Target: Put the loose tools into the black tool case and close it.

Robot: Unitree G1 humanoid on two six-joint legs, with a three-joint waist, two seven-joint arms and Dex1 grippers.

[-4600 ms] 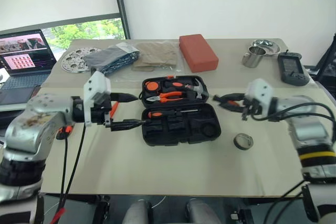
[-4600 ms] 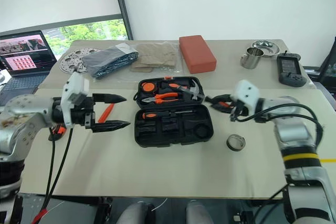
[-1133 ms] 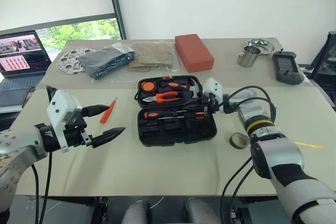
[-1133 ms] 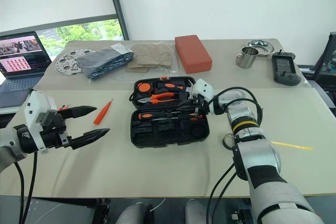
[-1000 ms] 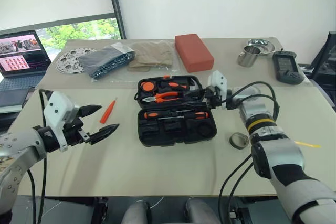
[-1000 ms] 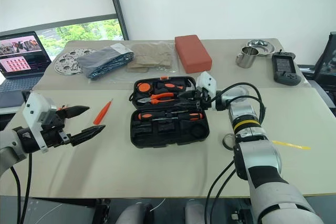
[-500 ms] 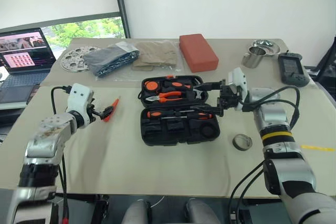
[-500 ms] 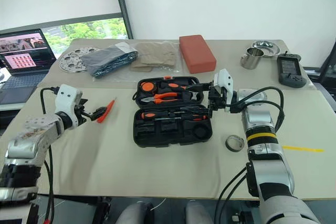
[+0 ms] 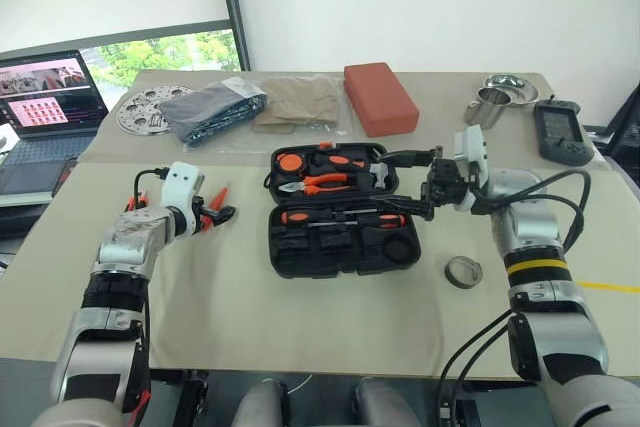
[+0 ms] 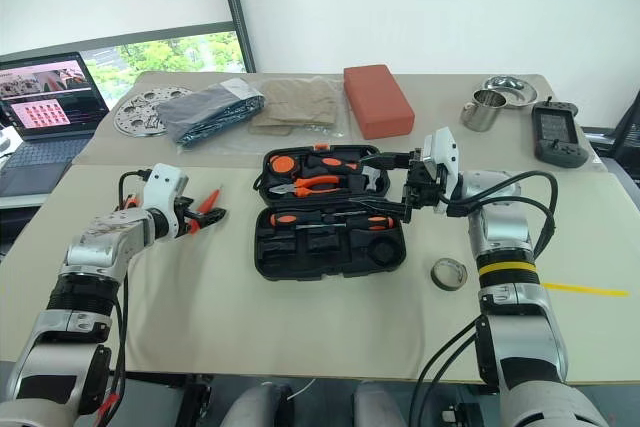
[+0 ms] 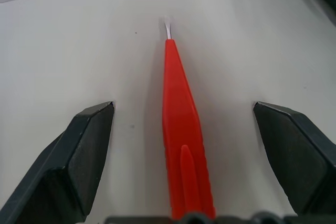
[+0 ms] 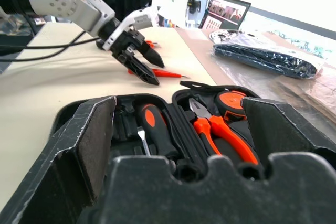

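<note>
The slim orange driver (image 11: 181, 129) lies flat on the bench (image 9: 300, 317), left of the open black tool case (image 9: 340, 212), between the wide-spread fingers of the left pincer (image 9: 212, 215). It looks light, stiff and smooth (likely to skid), so the thick handle is the place to pinch. The right pincer (image 9: 418, 187) hangs wide at the case's right edge, empty.

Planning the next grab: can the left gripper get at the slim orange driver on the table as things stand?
Probably yes. The left gripper is open with the slim orange driver lying between its fingers on the bare table; nothing blocks it.
</note>
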